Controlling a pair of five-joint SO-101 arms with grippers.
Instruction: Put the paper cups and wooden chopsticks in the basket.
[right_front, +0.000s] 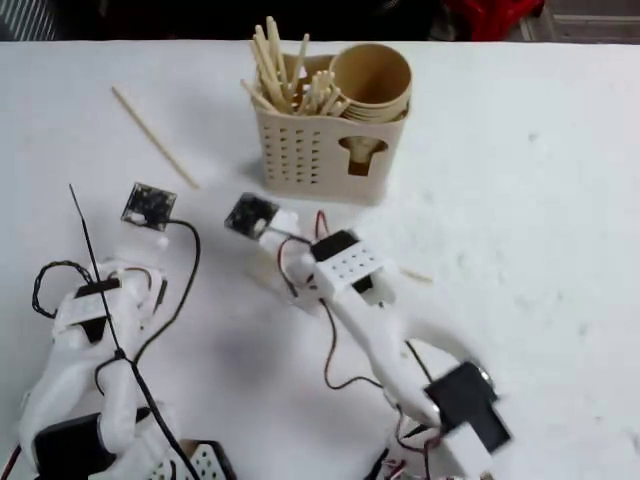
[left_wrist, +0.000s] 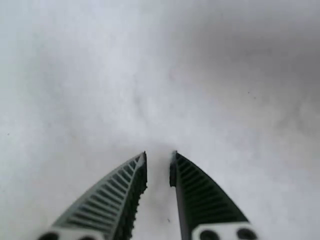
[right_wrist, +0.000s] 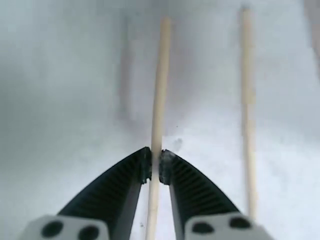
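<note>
- Left gripper (left_wrist: 159, 167), on the arm at the high view's lower left: jaws a narrow gap apart, nothing between them, over bare white table (right_front: 560, 200).
- Thin pale wooden chopstick (right_front: 152, 135), upper left, lies alone with open room around it.
- Right gripper (right_wrist: 155, 165), centre, is closed on a second chopstick (right_wrist: 159, 90) with only its tips. That hold could let it pivot or slip. A third (right_wrist: 246, 100) lies just beside.
- Cream perforated basket (right_front: 320, 155), upper centre, holds chopsticks and tan paper cups (right_front: 372, 72). Its crowded bundle might deflect another stick.
</note>
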